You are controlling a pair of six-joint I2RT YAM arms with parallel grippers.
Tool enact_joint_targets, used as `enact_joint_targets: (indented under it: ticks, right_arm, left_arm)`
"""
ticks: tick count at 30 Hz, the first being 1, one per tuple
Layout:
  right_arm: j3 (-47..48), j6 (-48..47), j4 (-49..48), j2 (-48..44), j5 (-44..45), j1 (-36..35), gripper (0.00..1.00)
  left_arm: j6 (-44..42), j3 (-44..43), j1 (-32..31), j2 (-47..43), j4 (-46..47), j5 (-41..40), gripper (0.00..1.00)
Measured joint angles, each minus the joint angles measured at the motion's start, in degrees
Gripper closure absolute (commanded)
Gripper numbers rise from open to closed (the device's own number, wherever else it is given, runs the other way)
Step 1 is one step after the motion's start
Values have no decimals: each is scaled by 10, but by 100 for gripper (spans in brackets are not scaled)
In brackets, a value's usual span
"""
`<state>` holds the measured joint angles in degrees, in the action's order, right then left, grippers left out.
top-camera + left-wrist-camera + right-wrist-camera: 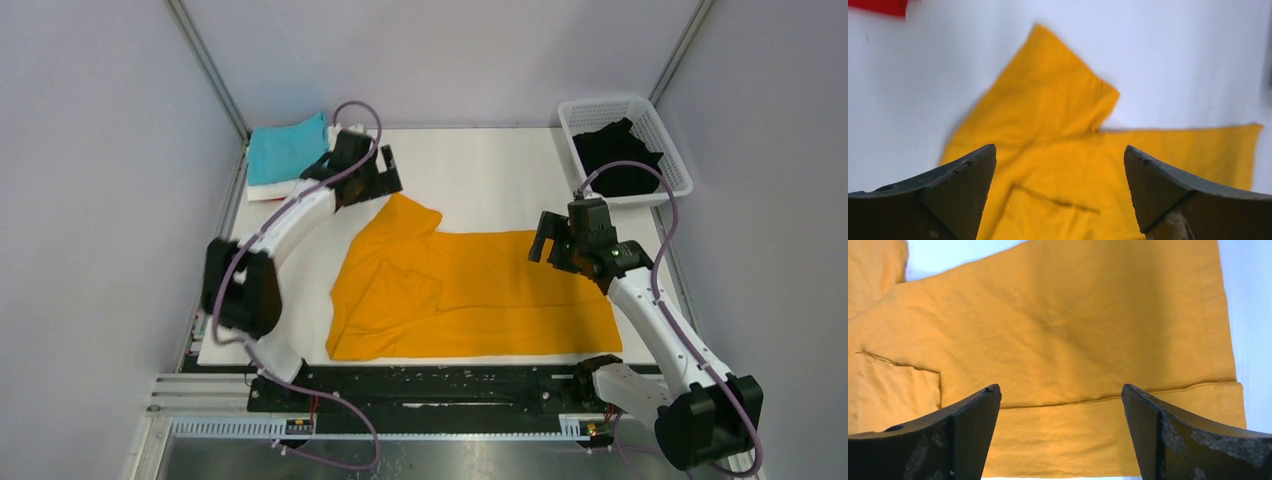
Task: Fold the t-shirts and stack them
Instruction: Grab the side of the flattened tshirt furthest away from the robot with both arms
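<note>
Mustard-orange t-shirt (470,290) lies flat on the white table (490,165), centre of the top view, long axis running left-right. It is partly folded: one sleeve pokes toward the upper left and a doubled-over flap sits at its lower left. Left gripper (380,178) is in the upper left of the top view, just beside that sleeve tip. Its jaws are spread wide with nothing between them, and its wrist view looks down on the sleeve and the shirt body. Right gripper (552,250) is over the shirt's right end, jaws also wide apart and holding nothing. Its wrist view shows the cloth below with a folded-over strip along the lower edge; the fingertips don't touch the fabric. Teal t-shirt (285,148) is folded in the upper left of the top view, lying on a folded white t-shirt (268,190). A sliver of red cloth (878,6) shows in the upper-left corner of the left wrist view, too cropped to tell more. Black t-shirt (615,155) is bunched inside the white lattice basket (672,150), upper right.
</note>
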<state>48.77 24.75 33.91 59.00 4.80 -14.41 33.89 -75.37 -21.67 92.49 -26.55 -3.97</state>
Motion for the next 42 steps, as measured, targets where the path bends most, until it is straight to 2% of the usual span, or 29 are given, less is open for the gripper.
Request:
enact_joint_targets:
  ticks: [5,8,12,21,23,25,29,31,33,34,38,42]
  right_arm:
    - [0,-12,-6,26,10,5,1]
    - [0,-18,-10,38,16,9,1]
    - [0,-23,-12,44,17,12,1]
    - [-3,-30,-13,44,20,15,1]
    - [-3,-31,-13,44,23,16,1]
    - [-3,-31,-13,44,24,17,0]
    - [-3,-32,-13,44,32,22,1]
    - [-3,-34,-14,46,35,26,1]
    - [-1,-48,-17,53,35,33,1]
    - [4,-67,-22,61,31,37,1]
    - [63,-200,-64,124,-9,47,1]
    - [210,-401,-75,208,-91,55,1]
  left_arm:
    - [-73,-226,24,213,-47,5,5]
    - [-110,-362,31,332,-87,6,11]
    - [-134,-476,33,440,-119,13,15]
    - [-139,-504,32,498,-145,34,38]
    - [-138,-504,30,500,-146,38,49]
    - [-139,-504,27,501,-148,33,56]
    - [-142,-502,18,501,-160,8,62]
    - [-145,-496,11,499,-158,-12,72]
    - [-148,-485,5,493,-158,-29,92]
    - [-150,-480,3,490,-159,-34,100]
    - [-151,-469,-2,483,-160,-37,100]
    - [-148,-407,-2,446,-141,-36,100]
